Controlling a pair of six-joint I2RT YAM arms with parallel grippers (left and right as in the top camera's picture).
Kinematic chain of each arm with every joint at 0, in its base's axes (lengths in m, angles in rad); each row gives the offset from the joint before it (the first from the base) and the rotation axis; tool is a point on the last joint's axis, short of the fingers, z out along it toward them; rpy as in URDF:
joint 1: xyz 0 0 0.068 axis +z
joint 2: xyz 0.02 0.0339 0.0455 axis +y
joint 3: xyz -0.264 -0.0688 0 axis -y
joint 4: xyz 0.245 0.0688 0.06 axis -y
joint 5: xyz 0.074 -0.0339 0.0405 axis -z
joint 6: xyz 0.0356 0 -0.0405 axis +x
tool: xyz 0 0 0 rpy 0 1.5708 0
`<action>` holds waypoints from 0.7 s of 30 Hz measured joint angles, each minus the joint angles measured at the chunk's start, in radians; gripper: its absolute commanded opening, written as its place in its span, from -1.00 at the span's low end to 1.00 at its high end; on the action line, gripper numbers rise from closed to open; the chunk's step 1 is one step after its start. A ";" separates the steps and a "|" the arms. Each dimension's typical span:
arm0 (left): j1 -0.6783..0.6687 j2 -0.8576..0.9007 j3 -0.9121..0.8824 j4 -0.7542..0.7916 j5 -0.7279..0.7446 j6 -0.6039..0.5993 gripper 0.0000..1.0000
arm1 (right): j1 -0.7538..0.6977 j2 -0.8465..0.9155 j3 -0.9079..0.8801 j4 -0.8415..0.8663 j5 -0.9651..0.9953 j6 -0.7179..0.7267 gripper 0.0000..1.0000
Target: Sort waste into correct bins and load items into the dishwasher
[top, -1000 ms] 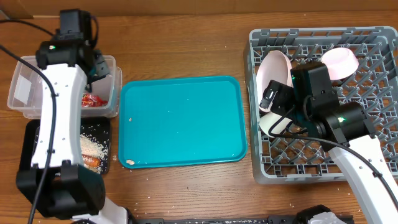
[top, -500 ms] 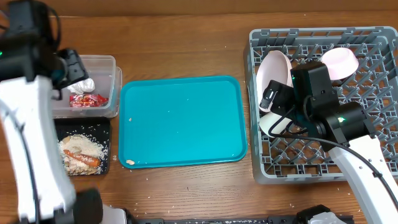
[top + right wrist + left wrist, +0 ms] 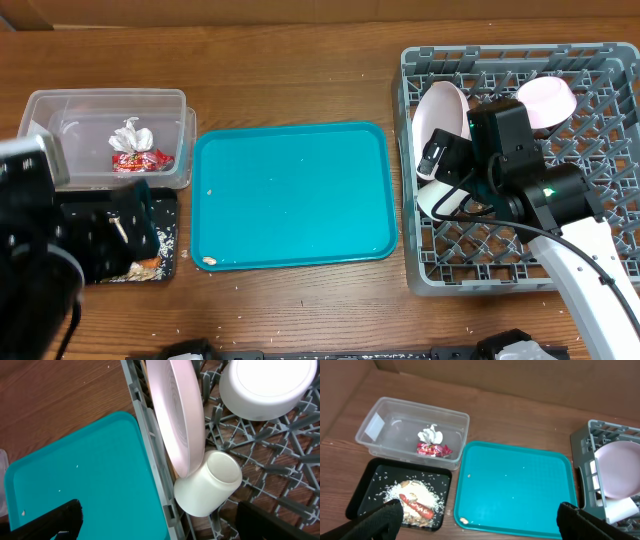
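The clear bin (image 3: 412,432) holds a white crumpled tissue (image 3: 431,436) and a red wrapper (image 3: 434,449). In front of it, a black tray (image 3: 370,487) carries rice and a red food piece (image 3: 417,506). My left gripper (image 3: 480,525) hangs open and empty high above the black tray. In the overhead view the left gripper (image 3: 128,228) is a blur over the black tray (image 3: 165,235). The grey dish rack (image 3: 420,275) holds a pink plate (image 3: 177,415), a white cup (image 3: 210,482) and a bowl (image 3: 265,385). My right gripper (image 3: 160,525) stands open by the cup, holding nothing.
The teal tray (image 3: 292,195) in the middle of the table bears only a few crumbs near its front left corner. Rice grains are scattered on the wood beside the black tray. The rack fills the right side of the table.
My left arm swung back from the clear bin toward the front left and its jaws opened. The white tissue now lies in the bin. The right arm stayed still.
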 measured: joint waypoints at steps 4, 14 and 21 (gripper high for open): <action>0.000 -0.084 -0.009 -0.001 -0.004 0.010 1.00 | 0.000 0.000 0.000 0.000 0.000 0.000 1.00; 0.000 -0.180 -0.010 -0.001 -0.007 0.020 1.00 | 0.000 0.000 0.000 0.000 0.000 0.000 1.00; 0.000 -0.177 -0.010 -0.001 -0.007 0.020 1.00 | 0.000 0.000 0.000 -0.002 0.000 -0.002 1.00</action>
